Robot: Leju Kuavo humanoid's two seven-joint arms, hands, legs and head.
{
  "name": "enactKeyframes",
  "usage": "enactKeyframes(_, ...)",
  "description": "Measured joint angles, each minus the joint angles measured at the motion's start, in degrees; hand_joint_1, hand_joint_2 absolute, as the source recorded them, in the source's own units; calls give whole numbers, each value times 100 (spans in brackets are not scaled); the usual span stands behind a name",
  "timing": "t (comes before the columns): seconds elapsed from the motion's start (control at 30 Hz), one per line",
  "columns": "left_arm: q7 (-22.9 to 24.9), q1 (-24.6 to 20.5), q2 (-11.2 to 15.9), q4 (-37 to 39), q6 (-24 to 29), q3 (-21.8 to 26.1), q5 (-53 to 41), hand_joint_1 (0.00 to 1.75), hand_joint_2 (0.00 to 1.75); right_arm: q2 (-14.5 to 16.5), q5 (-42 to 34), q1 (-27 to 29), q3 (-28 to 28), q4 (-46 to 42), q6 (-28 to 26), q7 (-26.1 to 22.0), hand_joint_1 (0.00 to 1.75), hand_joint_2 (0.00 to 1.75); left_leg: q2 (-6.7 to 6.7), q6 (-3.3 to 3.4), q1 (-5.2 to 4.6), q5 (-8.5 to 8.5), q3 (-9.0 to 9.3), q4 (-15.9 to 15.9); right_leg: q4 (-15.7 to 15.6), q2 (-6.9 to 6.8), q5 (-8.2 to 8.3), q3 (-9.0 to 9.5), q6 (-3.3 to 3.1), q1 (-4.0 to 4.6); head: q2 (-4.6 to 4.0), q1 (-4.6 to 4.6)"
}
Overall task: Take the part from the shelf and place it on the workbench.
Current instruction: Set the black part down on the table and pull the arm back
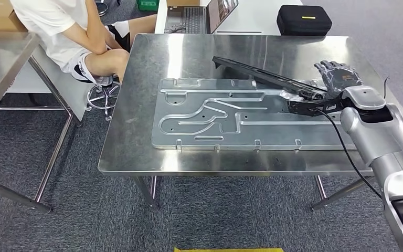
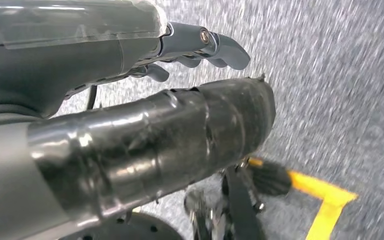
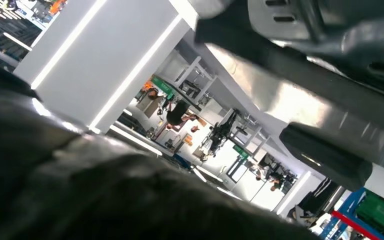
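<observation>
A: Where's the part (image 1: 265,76)?
B: Right hand (image 1: 320,97) grips its right end; the far-left tip is tilted up over the counter (image 1: 136,105), above the plate (image 1: 231,121).
A: Advice?
B: Lower it level before letting go. Left hand (image 2: 200,47) hangs with fingers loosely curled, holding nothing.

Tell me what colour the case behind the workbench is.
Black, with a small yellow label; the case shows best in the head view.

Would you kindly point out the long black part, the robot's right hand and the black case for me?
long black part (image 1: 257,74), head view, middle of its raised bar.
right hand (image 1: 329,92), head view, back of the hand.
black case (image 1: 304,20), head view, top face.
</observation>
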Motion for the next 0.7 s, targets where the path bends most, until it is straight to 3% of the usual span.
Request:
enactKeyframes(0.07, 1, -4, -7, 0, 0, 0, 0, 0, 0, 0, 0, -23, 0, -16, -2, -2, 0, 0, -6, -32, -10, 75, -121, 53, -776, 3, 53, 584, -79, 40, 0, -4)
enactKeyframes(0.1, 1, -5, -12, 0, 0, 0, 0, 0, 0, -2, -1, -33, 0, -29, -3, -2, 0, 0, -10, -60, -13, 117, -150, 61, -1055, 3, 36, 768, -120, 66, 0, -2)
enactKeyframes(0.17, 2, -2, -19, 0, 1, 1, 0, 0, 0, -6, -2, -52, 0, -51, -4, -2, 0, 0, -16, -126, -7, 212, -172, 39, -1262, -5, 39, 853, -186, 109, 0, 4)
enactKeyframes(0.23, 1, 7, -14, 0, 3, 2, 0, 0, 0, -3, -2, -64, 0, -55, -1, -3, 0, 0, -28, -192, 2, 196, -219, 55, -1338, -30, 161, 798, -271, 79, 0, 11)
enactKeyframes(0.3, -10, 14, -8, 0, 4, 2, 0, 0, 0, 7, -2, -70, 0, -58, 1, -4, 0, 0, -40, -252, 15, -218, -351, 379, -1404, -59, 327, 678, -349, 36, 0, 10)
enactKeyframes(0.37, -55, 14, -10, 0, 13, 1, 1, 0, 0, 11, -2, -70, 0, -60, 4, -2, 0, 0, -42, -309, 52, -793, -514, 1060, -1407, -66, 477, 498, -369, 37, 0, 8)
enactKeyframes(0.4, -85, 13, -11, 0, 16, 1, 2, 0, 0, 11, -2, -61, 0, -60, 9, 0, 0, 0, -41, -334, 72, -932, -556, 1385, -1403, -66, 550, 401, -362, 35, 0, 8)
enactKeyframes(0.43, -109, 12, -13, 0, 7, 0, 4, 0, 0, 11, -3, -49, 0, -60, 14, 2, 0, 0, -40, -357, 92, -934, -541, 1596, -1397, -67, 621, 302, -348, 30, 0, 9)
enactKeyframes(0.47, -121, 10, -12, 0, -9, 0, 7, 0, 0, 11, -4, -39, 0, -60, 20, 4, 0, 0, -39, -378, 108, -816, -443, 1634, -1386, -69, 691, 201, -327, 20, 0, 9)
enactKeyframes(0.53, -110, 3, -8, 0, -48, 0, 9, 0, 0, 11, -7, -31, 0, -60, 23, 6, 0, 0, -38, -407, 133, -541, 30, 1172, -1338, -71, 816, 12, -267, -9, 0, 7)
enactKeyframes(0.6, -89, -7, -5, 0, -51, 0, 3, 0, 0, 5, -9, -36, -1, -68, 21, 9, 0, 0, -47, -392, 126, -602, 609, 392, -1272, -71, 915, -125, -188, -23, 0, 8)
enactKeyframes(0.63, -79, -10, -5, 0, -50, 0, -3, 0, 0, 2, -11, -39, -2, -74, 19, 10, 0, 0, -54, -365, 115, -688, 765, 138, -1257, -73, 965, -156, -145, -21, 0, 10)
enactKeyframes(0.7, -56, -11, -5, 0, -44, 1, -13, 0, 0, -2, -15, -34, -1, -80, 18, 12, 0, 0, -63, -267, 84, -707, 777, -2, -1290, -80, 1079, -173, -53, -29, 1, 16)
